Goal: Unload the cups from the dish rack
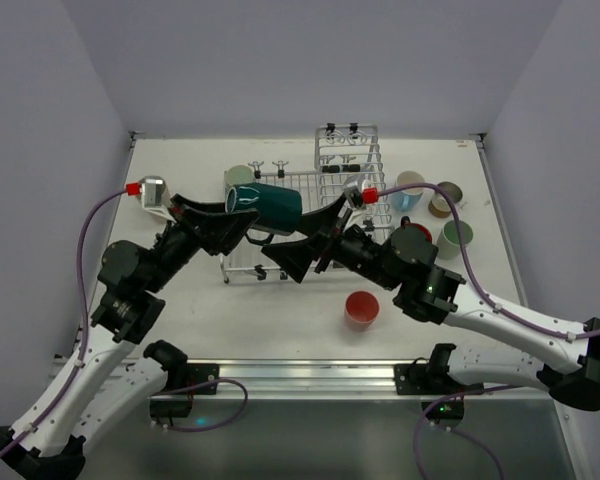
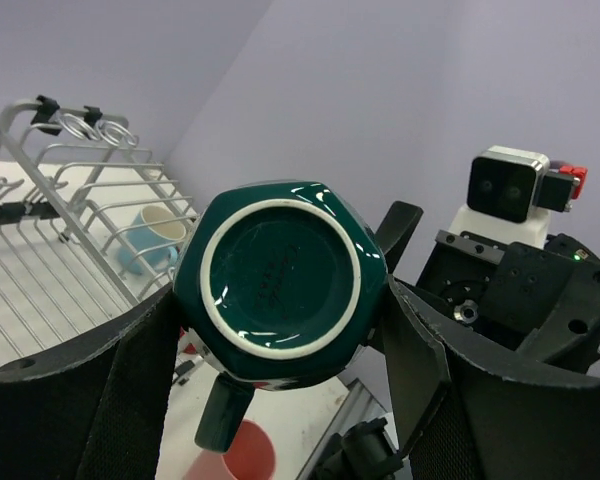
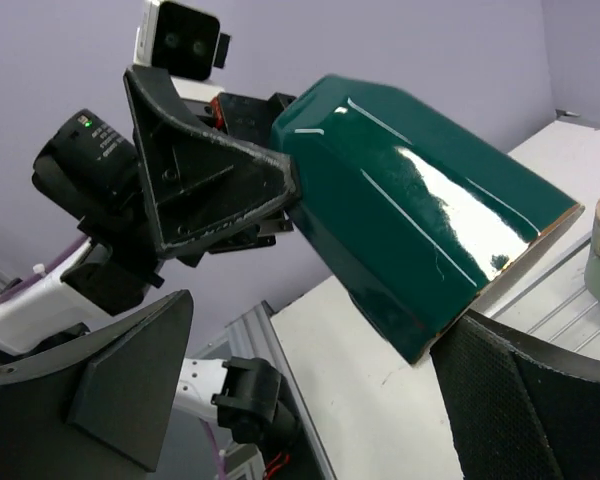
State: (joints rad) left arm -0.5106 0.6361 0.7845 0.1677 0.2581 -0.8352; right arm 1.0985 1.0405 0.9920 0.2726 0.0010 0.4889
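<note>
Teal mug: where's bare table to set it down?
Bare table for the teal mug lies in front of the rack, left of the red cup. Also bare: the table just left of the rack. Right of the rack is crowded: blue mug, tan cup, green cup.

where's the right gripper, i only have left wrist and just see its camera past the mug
observer: top view has the right gripper open, close beside the dark teal mug
operator: is the mug off the rack
observer: right wrist shows it in the air, dish rack wires below its rim
operator: any cups out on the right
observer: yes, a green cup stands on the table right of the rack
</note>
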